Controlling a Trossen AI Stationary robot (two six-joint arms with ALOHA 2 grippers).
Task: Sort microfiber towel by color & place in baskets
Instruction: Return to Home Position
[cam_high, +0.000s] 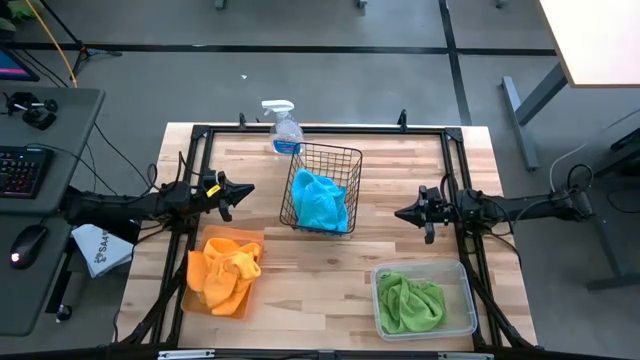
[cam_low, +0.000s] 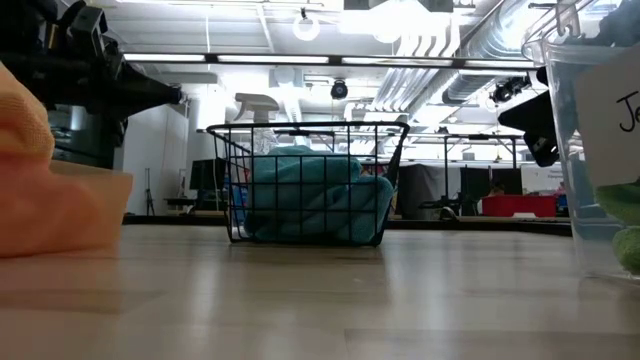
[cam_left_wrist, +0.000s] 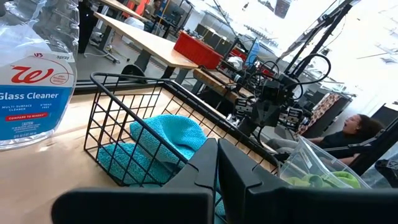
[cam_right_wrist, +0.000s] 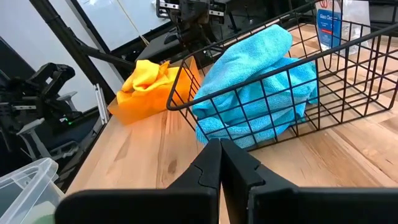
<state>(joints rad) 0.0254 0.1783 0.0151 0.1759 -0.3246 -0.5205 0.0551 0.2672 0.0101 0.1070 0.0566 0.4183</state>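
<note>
The light wooden table (cam_high: 330, 270) carries four things. A black wire basket (cam_high: 340, 158) sits mid-table, with a spray bottle (cam_high: 284, 128) just behind it (upright, at the far edge). An orange tray (cam_high: 240, 233) lies front left and a clear plastic tub (cam_high: 470, 300) front right.

A black wire basket (cam_low: 300, 128) stood at mid-frame on the wooden table (cam_low: 320, 300), with turquoise towels (cam_low: 320, 195) heaped inside it. Orange towels (cam_low: 30, 190) filled the left edge. A clear plastic tub (cam_low: 590, 150) holding a green towel (cam_low: 625, 235) stood at the right edge. The left gripper (cam_low: 172, 96) pointed rightward at upper left, and the right gripper (cam_low: 535, 120) showed dark at upper right.
</note>
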